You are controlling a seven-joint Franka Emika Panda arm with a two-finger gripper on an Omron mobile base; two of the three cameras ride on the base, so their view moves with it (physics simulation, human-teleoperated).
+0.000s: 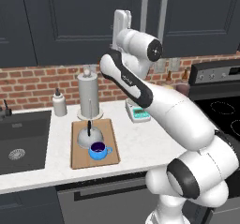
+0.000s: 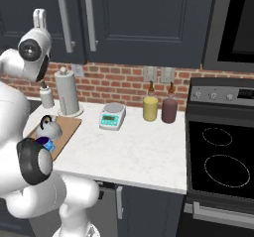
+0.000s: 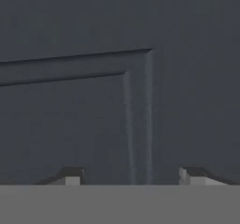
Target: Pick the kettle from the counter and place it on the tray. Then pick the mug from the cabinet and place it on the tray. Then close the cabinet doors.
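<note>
Gripper [image 3: 126,176] wide, empty, facing door [image 3: 70,124] panel close up. Doors look shut. Kettle [image 1: 89,137] and mug [image 1: 99,151] on tray [image 1: 77,160], near left. Door rigid, hinged; push flat, or grab bar handle [image 1: 162,13].

Counter [image 1: 140,143]: 1 tray [image 1: 79,158] w/ 1 kettle [image 1: 90,136] + 1 mug [image 1: 99,150]. 1 paper-towel roll [image 1: 89,95], 1 scale [image 2: 112,116], 2 jars [image 2: 150,108], 1 soap bottle [image 1: 59,102]. 2 cabinet door handles [image 2: 90,19]. 1 sink [image 1: 21,141], 1 stove [image 2: 223,156].
</note>
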